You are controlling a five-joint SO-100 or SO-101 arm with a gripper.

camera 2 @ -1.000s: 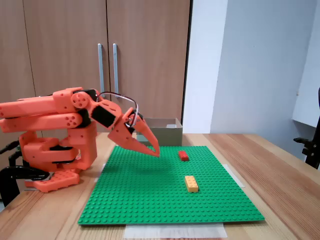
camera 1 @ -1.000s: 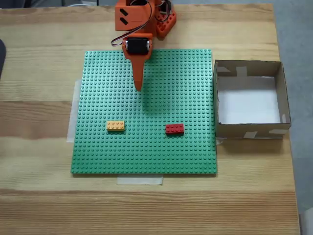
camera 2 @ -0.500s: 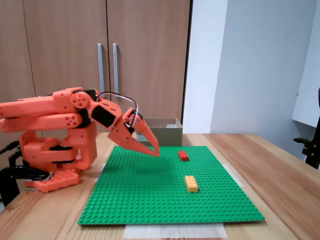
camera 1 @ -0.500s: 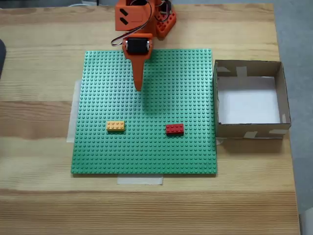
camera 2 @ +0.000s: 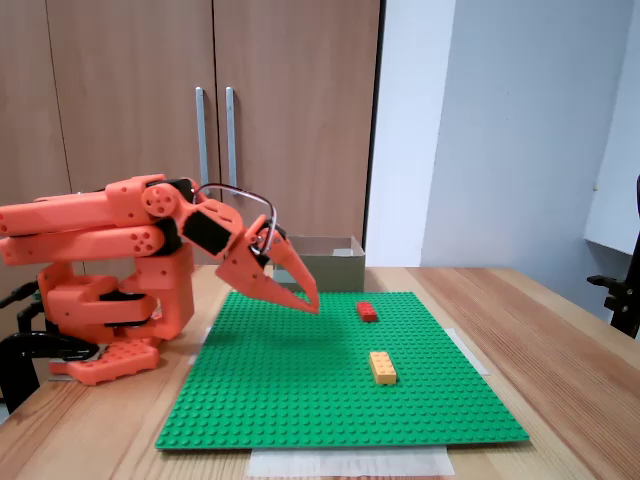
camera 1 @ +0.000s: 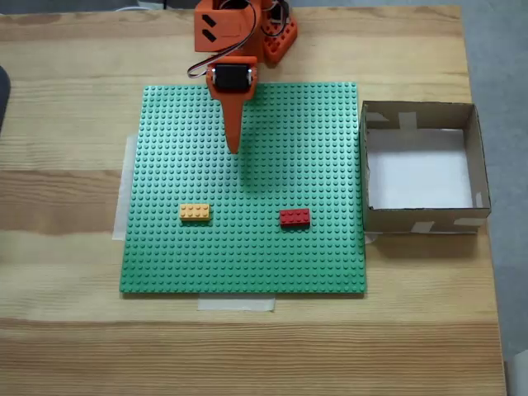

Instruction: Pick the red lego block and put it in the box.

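In the fixed view from above, the orange arm [camera 1: 233,33] reaches down from the top centre of the frame. Its end effector [camera 1: 233,148] points at the upper middle of the green baseplate [camera 1: 165,256]; the jaws look clenched to one tip and grasp nothing. In the side fixed view the end effector [camera 2: 310,303] hangs just above the baseplate [camera 2: 300,400], left of centre, jaws together.

The red block [camera 1: 294,217] lies flat on the baseplate, right of centre in the lower half of the top view, well apart from the end effector. The yellow block [camera 1: 195,213] lies left of it at about the same height in the frame. In the side view the red block [camera 2: 367,311] sits farther back and the yellow block [camera 2: 382,367] nearer the camera.

The box [camera 1: 474,148] stands on the wooden tabletop [camera 1: 66,346] just beside the baseplate's right edge, its white floor bare. In the side view the box [camera 2: 325,262] shows behind the arm.
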